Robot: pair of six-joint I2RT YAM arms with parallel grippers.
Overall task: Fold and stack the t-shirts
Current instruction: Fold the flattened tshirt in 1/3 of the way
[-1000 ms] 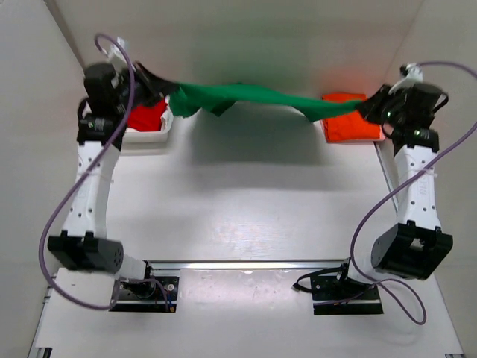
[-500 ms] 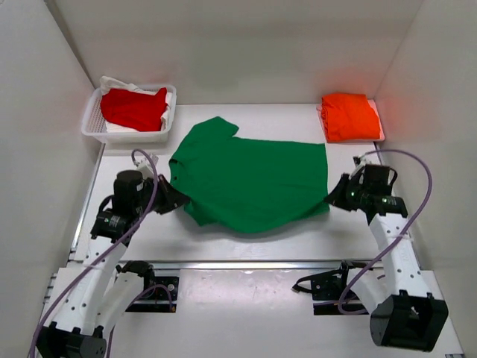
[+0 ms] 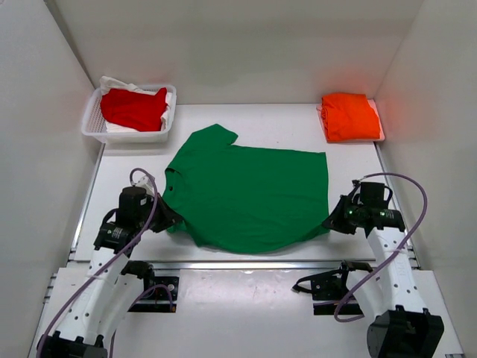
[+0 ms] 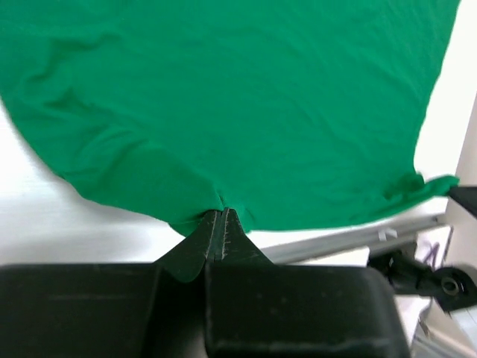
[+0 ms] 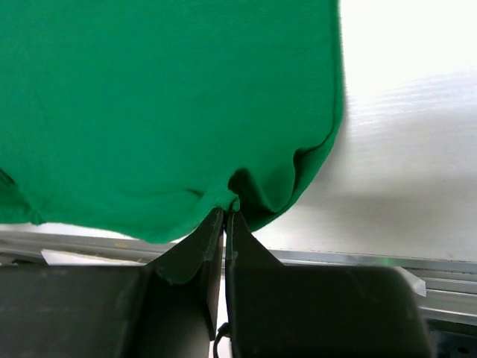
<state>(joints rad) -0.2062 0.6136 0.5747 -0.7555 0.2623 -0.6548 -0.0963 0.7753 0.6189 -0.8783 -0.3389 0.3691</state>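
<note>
Now | green t-shirt (image 3: 250, 194) spread flat | both jaws pinching its edges

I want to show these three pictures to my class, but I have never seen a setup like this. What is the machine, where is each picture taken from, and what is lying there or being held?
The machine is two robot arms bolted at the near edge of a white table. Each arm ends in a two-finger gripper. The wide picture comes from a fixed camera above and behind the arms. The two close-ups come from a camera on each wrist, looking along that arm's own fingers.

A green t-shirt lies spread out in the middle of the table. The left gripper and the right gripper are each pinched shut on its edge, one at each side. At the far left, a red t-shirt lies in a white basket. At the far right sits a folded orange t-shirt.
</note>
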